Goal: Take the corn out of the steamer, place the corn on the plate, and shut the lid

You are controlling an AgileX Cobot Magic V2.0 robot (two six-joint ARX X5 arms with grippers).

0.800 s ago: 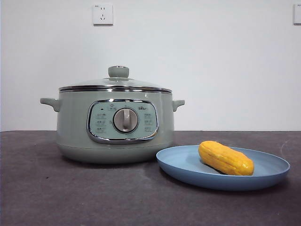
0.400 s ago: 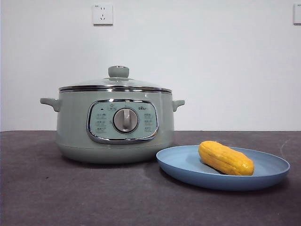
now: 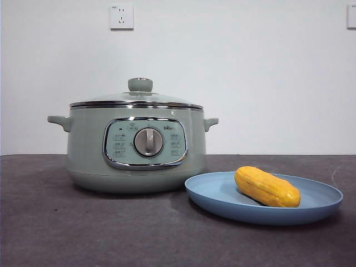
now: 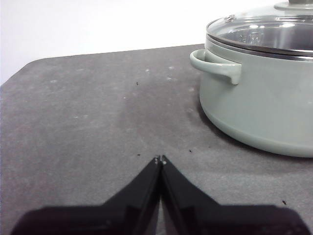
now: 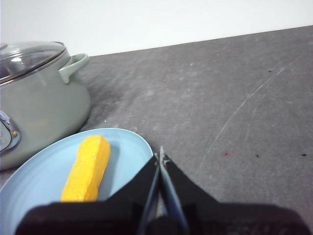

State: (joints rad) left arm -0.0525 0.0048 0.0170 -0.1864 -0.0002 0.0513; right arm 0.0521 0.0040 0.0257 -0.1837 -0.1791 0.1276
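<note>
Yellow corn (image 3: pixel 267 187) on blue plate (image 3: pixel 222 201); lidded steamer (image 3: pixel 136 147); both arms' fingers clenched, empty.

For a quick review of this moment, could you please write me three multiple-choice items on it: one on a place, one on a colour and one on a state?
1. Where is the corn?
A. On the plate
B. Inside the steamer
C. On the bare table

2. What colour is the plate?
A. White
B. Light blue
C. Red

3. How is the lid?
A. Lying on the table
B. Held in the air
C. Seated on the steamer

Answers:
1. A, as the front view shows the cob lying inside the plate's rim, beside the pot.
2. B, plain in both the front view and the right wrist view.
3. C, its chrome rim sits on the pot's top edge, and both the left gripper and the right gripper are shut and hold nothing, away from the lid.
</note>
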